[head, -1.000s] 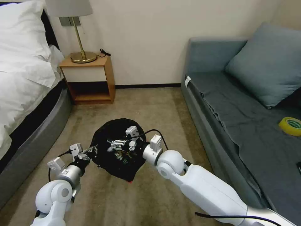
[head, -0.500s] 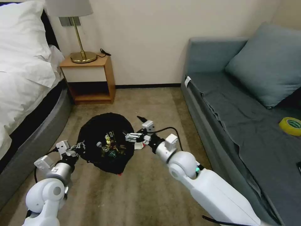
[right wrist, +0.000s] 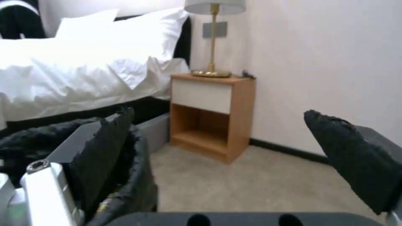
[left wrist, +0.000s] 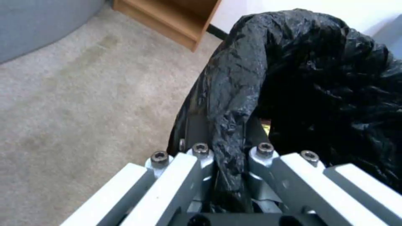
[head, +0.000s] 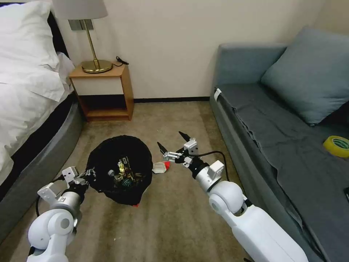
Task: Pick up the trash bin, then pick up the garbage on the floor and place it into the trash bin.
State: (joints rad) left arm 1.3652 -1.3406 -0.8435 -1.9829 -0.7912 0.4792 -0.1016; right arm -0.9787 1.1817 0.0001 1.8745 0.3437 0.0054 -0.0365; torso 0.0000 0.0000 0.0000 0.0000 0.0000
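Litter now sits inside the trash bin (head: 120, 167), which your left gripper (head: 88, 174) holds pinched by its black-bagged rim, lifted off the carpet (head: 174, 218). A second ago your right gripper (head: 173, 143) was over the bin's mouth; it has since swung out toward the sofa (head: 283, 145) and hangs with fingers spread wide, holding nothing. That reads as a drop just finished. One crumpled red-white wrapper (head: 160, 166) lies on the floor just beside the bin, below your right gripper, likely the next piece.
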